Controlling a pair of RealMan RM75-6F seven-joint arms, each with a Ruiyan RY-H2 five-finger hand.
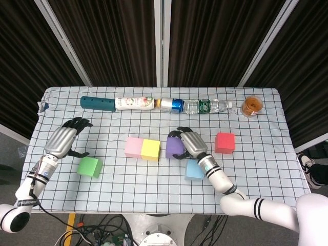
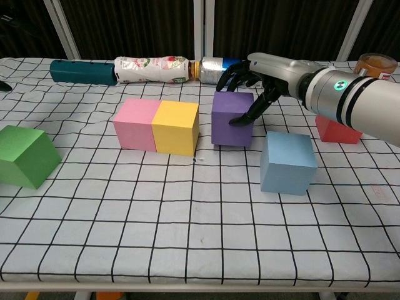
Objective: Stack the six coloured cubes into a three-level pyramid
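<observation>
My right hand (image 1: 187, 142) (image 2: 253, 82) grips the purple cube (image 1: 174, 147) (image 2: 230, 119) from the right, just right of the yellow cube (image 1: 150, 149) (image 2: 176, 127). The yellow cube touches the pink cube (image 1: 134, 147) (image 2: 135, 123) on its left. A light blue cube (image 1: 194, 170) (image 2: 287, 162) sits in front of the right hand, and a red cube (image 1: 225, 142) (image 2: 338, 129) lies further right. The green cube (image 1: 89, 166) (image 2: 23, 155) rests near my left hand (image 1: 62, 140), which hovers open with nothing in it.
Along the back lie a teal cylinder (image 1: 97, 103) (image 2: 82, 71), a white floral bottle (image 1: 134, 103) (image 2: 151, 68), a blue can (image 1: 172, 104) and a clear water bottle (image 1: 206, 106) in a row. An orange-filled jar (image 1: 251, 106) (image 2: 375, 62) stands at the back right.
</observation>
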